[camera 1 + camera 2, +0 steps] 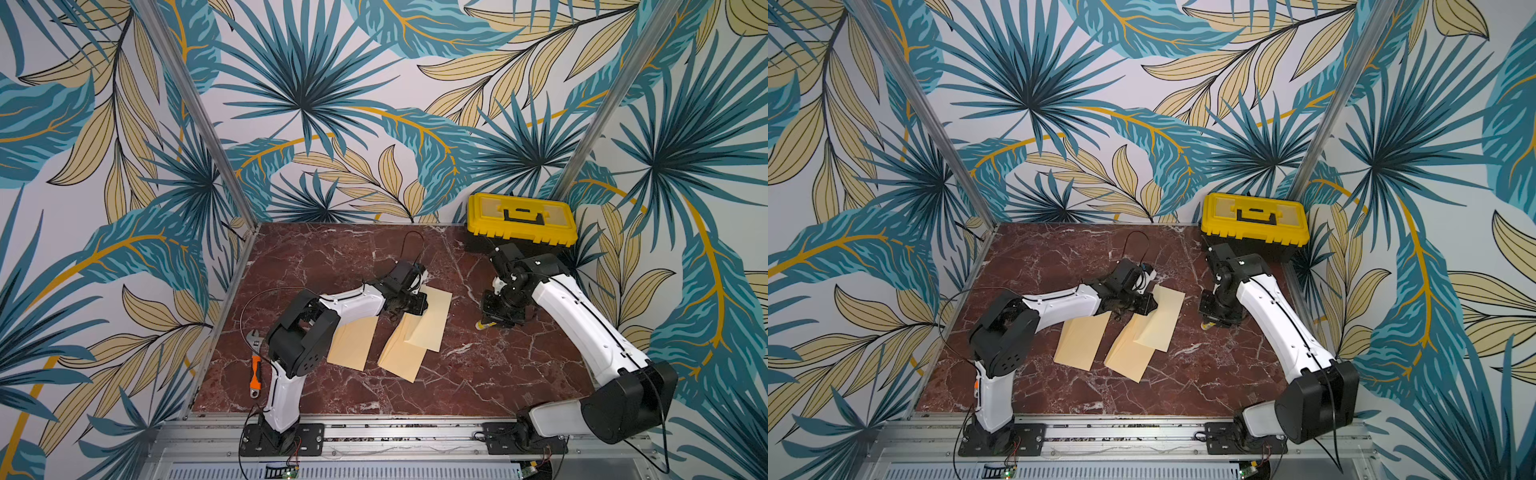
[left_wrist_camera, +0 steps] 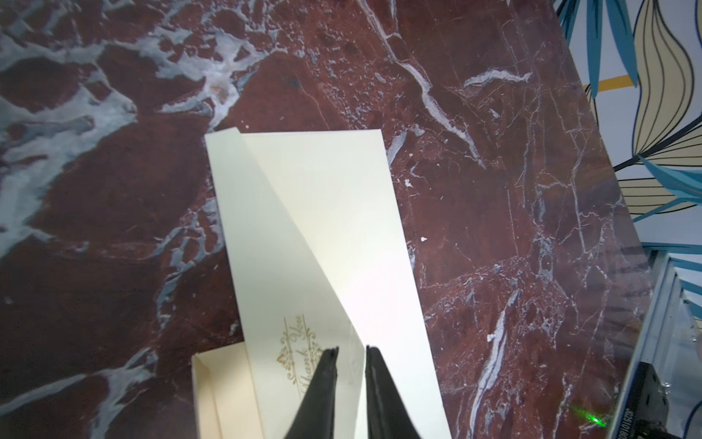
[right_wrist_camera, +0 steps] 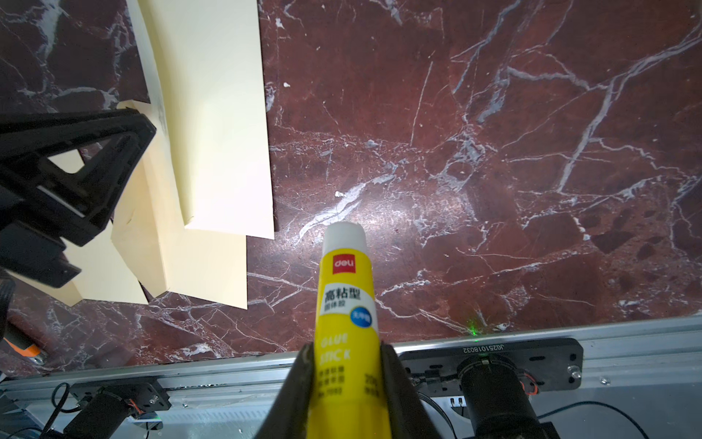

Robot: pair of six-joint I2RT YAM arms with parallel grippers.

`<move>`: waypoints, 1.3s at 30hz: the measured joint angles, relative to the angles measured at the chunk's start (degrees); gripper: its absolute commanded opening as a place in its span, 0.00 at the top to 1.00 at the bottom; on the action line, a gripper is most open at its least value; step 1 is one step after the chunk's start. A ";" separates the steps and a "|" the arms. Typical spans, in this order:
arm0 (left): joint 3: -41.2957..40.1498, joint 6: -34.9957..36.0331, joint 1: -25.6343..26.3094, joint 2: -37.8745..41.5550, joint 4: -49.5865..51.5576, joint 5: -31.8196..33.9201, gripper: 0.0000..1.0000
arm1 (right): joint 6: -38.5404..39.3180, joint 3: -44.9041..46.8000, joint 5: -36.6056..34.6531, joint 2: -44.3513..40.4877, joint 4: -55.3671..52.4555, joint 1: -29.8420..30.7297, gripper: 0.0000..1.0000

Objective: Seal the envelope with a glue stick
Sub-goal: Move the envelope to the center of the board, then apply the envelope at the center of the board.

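Evidently, the glue stick [image 3: 347, 315] is clenched at its base end by the right jaws and held with its white end pointed at bare worktop [image 3: 494, 152]. It is kept near the cream envelope [image 1: 434, 309] but apart from it, probably in readiness for the flap [image 2: 273, 266]. That flap is raised beneath the left jaws, between which a narrow gap is seen; whether paper is pinched cannot be told. The stick is seen as a yellow tube with a red logo and a white label band.

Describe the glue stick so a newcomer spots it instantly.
Find the yellow toolbox at the back corner of the table. Just in front, the right pincer grips the glue stick: a small yellow tube with a white tip, unlike the flat cream envelopes beside it.
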State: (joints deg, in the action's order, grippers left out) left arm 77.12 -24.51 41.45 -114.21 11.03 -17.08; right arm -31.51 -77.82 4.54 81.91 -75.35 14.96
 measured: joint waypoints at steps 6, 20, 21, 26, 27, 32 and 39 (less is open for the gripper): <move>0.04 -1.14 1.20 0.00 -0.63 0.46 0.57 | -0.63 0.00 0.28 1.97 1.31 1.75 1.00; 8.41 8.81 7.80 -2.23 11.85 21.07 0.40 | -1.07 -0.11 0.46 2.75 2.03 2.36 1.00; 8.39 9.11 7.67 -2.62 12.11 21.40 0.40 | -1.07 -0.11 0.46 2.75 2.03 2.36 1.00; 8.39 10.01 7.28 -4.04 12.70 22.91 0.44 | -1.07 -0.24 0.44 2.75 2.03 2.38 1.00; 8.39 10.21 7.26 -4.24 12.72 23.50 0.46 | -1.07 -0.26 0.44 2.75 2.03 2.38 1.00; 7.50 11.17 7.23 -4.44 12.57 25.83 0.52 | -1.07 -0.37 0.44 2.75 2.03 2.40 1.00; 7.30 12.33 6.97 -4.83 12.39 26.73 0.86 | -1.07 -0.96 0.42 2.75 1.99 2.40 1.00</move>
State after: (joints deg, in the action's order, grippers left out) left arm 84.42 -12.19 48.42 -119.04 23.42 9.65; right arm -32.58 -78.78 4.95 84.66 -73.36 17.37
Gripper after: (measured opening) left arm 0.194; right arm 0.276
